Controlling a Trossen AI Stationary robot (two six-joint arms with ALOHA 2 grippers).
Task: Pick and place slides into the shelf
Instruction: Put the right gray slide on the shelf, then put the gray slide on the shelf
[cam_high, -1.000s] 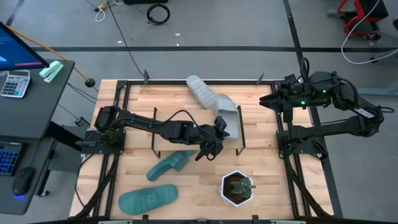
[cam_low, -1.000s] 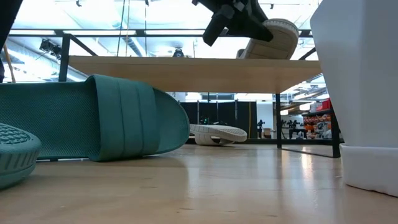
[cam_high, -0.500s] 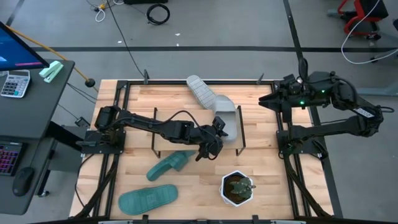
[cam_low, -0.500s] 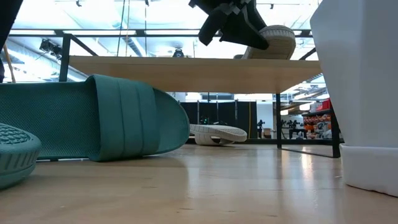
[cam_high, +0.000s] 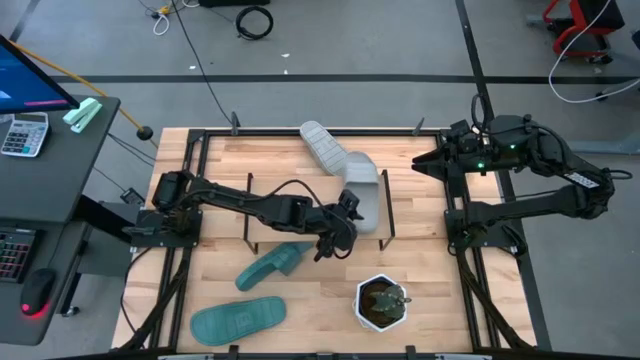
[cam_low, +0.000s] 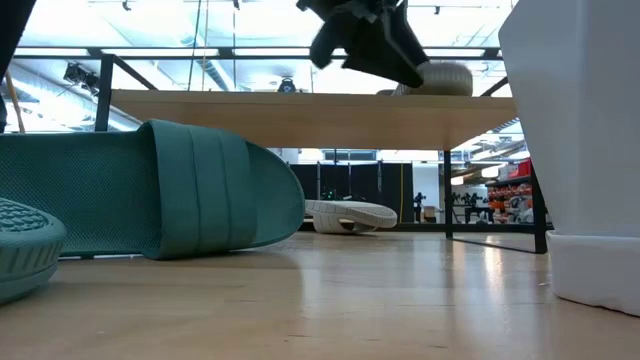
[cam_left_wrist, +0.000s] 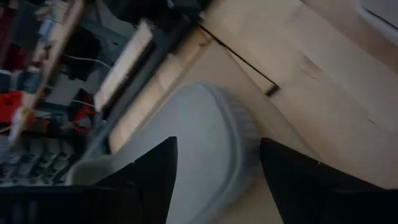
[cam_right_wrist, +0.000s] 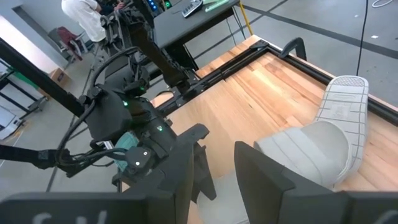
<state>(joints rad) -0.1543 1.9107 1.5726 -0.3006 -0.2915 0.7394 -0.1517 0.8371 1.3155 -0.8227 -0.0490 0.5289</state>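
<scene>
The shelf (cam_high: 300, 195), a low rack with a pale wooden board top on thin black wire legs, stands in the middle of the counter (cam_high: 410, 250) and carries one light grey slide (cam_high: 362, 190) near its right end; in the low view that slide (cam_low: 440, 78) rests flat on the board. The second grey slide (cam_high: 322, 143), its ribbed sole turned up, lies at the counter's far edge, just behind the shelf. Two teal-green slides, rubbery with wide grooved straps, lie in front of the shelf: one (cam_high: 275, 263) tilted near it, the other (cam_high: 238, 320) sole-up at the near edge. A white faceted pot (cam_high: 382, 303) holding a small green plant sits to their right. The left gripper (cam_high: 345, 215) hovers at the shelved grey slide, its jaws spread on either side of the slide's rounded end (cam_left_wrist: 211, 149) without pinching it. The right gripper (cam_high: 425, 163) waits over the counter's right edge, jaws parted with nothing between them.
</scene>
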